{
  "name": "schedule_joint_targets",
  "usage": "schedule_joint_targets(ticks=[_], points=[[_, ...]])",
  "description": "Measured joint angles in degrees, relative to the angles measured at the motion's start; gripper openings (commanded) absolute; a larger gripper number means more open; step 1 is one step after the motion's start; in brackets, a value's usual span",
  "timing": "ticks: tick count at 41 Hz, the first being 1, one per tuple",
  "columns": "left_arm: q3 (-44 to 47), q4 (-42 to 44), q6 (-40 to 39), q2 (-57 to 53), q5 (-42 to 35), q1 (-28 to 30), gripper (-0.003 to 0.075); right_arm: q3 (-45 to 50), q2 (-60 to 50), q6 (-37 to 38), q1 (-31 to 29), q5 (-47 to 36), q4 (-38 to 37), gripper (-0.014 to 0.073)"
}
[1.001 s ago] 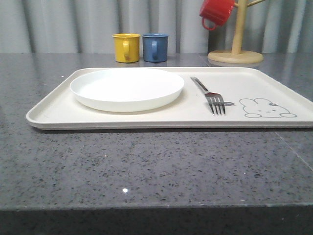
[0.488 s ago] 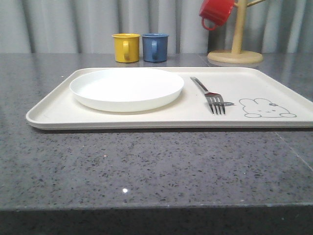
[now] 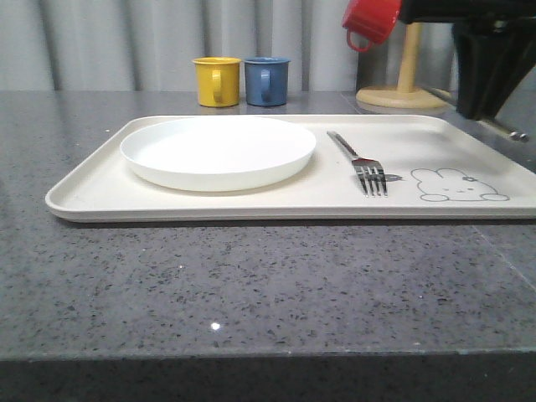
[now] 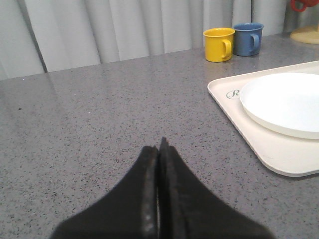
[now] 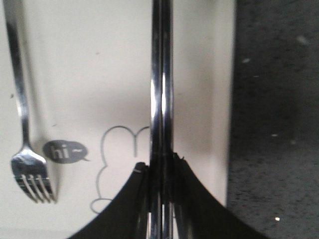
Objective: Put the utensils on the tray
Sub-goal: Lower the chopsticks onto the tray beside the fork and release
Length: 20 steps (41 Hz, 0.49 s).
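Right gripper (image 5: 160,172): fingers clamped on the chopsticks (image 5: 161,79), held above the right part of the tray (image 3: 92,188), over the rabbit drawing (image 3: 456,186). Fork (image 3: 362,164) lies flat on the tray just left of the drawing; plate (image 3: 218,151) rests on the tray's left half. Left gripper (image 4: 159,149): fingers pressed together, holding nothing, over bare table (image 4: 99,109) left of the tray

Your tray (image 3: 92,188): large cream rectangle, raised rim, flat on worktop. Round white plate (image 3: 218,151) sits on its left half. Silver fork (image 3: 362,164) lies right of plate, tines toward you, beside rabbit drawing. Your chopsticks (image 5: 161,89): slim silver pair, clamped together in right hand (image 5: 159,172), above tray's rabbit end.
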Motion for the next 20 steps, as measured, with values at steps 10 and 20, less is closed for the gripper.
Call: schedule_joint_targets(ticks=[10,20], points=[[0.0,0.0,0.0,0.0,0.0,0.0,-0.0018,-1.3,4.1,2.4,2.4,-2.6,2.2,0.0022],[0.0,0.0,0.0,0.0,0.0,0.0,-0.0018,-1.3,6.6,2.8,2.4,-3.6,2.4,0.0022]])
